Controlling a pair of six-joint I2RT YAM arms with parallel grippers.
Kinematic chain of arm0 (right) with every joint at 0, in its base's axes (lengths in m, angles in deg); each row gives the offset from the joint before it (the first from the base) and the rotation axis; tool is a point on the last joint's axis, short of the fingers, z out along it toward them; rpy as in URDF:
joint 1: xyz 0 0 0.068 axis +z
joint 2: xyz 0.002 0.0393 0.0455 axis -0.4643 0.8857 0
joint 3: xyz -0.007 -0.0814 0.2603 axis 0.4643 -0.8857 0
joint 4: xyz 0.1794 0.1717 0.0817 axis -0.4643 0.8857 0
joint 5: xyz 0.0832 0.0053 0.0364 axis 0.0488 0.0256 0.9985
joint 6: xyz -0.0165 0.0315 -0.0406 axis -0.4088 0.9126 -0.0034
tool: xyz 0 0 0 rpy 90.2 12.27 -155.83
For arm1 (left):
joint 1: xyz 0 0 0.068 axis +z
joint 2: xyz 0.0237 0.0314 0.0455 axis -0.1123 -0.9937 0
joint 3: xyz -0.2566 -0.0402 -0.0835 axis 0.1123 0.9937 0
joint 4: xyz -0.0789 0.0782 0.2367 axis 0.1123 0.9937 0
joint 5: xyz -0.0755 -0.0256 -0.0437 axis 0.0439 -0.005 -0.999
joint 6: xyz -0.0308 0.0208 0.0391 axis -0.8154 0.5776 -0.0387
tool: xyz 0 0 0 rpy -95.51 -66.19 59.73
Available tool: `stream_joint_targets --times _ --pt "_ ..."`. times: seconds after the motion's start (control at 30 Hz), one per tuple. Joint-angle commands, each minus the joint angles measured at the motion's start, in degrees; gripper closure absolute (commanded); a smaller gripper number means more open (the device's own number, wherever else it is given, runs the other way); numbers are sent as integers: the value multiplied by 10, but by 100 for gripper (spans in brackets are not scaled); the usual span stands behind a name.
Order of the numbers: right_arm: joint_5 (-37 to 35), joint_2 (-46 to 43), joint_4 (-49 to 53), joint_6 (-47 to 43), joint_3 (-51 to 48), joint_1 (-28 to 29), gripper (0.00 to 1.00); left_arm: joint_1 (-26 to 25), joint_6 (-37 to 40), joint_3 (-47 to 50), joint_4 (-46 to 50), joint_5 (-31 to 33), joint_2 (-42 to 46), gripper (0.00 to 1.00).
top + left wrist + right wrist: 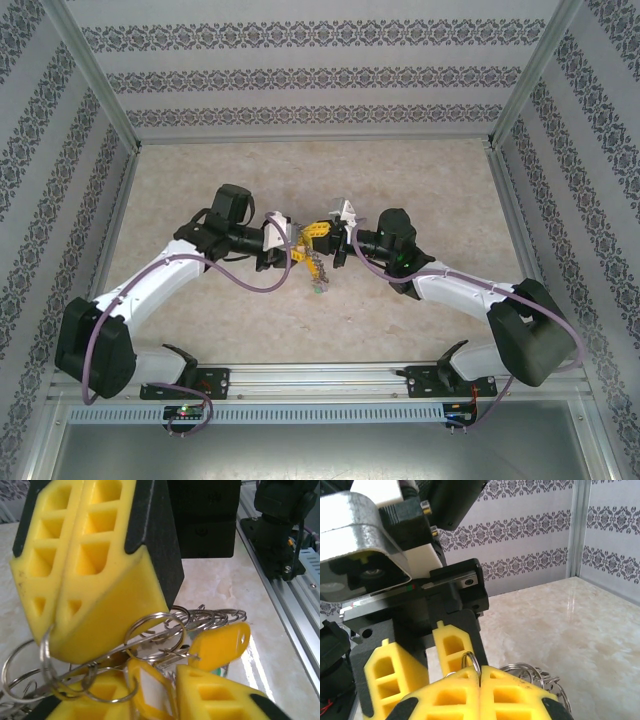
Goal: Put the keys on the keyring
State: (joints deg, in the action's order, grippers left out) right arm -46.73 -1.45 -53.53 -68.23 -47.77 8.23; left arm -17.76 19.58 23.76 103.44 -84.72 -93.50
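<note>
I have both arms bent inward, wrists facing each other in the middle. My left gripper point(290, 254) stands with fingers a little apart. My right gripper point(322, 234) has its pads pressed together, close to the left one.

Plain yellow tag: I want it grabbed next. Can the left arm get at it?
Probably yes: the plain yellow tag sits uncovered just past the left fingers, though rings tangle beside it and the right fingers pinch one nearby.

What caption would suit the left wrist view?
Right gripper pinches a wire ring while left gripper straddles a yellow key tag.
</note>
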Motion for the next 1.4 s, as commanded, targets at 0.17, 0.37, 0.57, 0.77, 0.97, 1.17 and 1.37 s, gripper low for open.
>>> stream_joint_targets --times 0.17,0.37,0.57,0.77,0.97,1.17,1.37 --pt "-12 -4 -77 12 29 3 100 29 -106 35 -106 0 48 67" --pt "-9 -1 -71 1 30 1 100 44 -120 34 -110 4 65 62" --pt "-1 11 -79 6 45 0 100 67 -120 44 -93 27 99 58" --pt "17 15 -74 1 54 0 100 70 -135 33 -128 31 95 54" --pt "20 19 -70 -8 58 0 100 69 -141 7 -123 -8 66 55" --pt "23 25 -63 -17 61 3 100 69 -153 -3 -110 -23 48 61" --pt "24 34 -62 -15 66 4 100 65 -137 -3 -105 -41 43 69"
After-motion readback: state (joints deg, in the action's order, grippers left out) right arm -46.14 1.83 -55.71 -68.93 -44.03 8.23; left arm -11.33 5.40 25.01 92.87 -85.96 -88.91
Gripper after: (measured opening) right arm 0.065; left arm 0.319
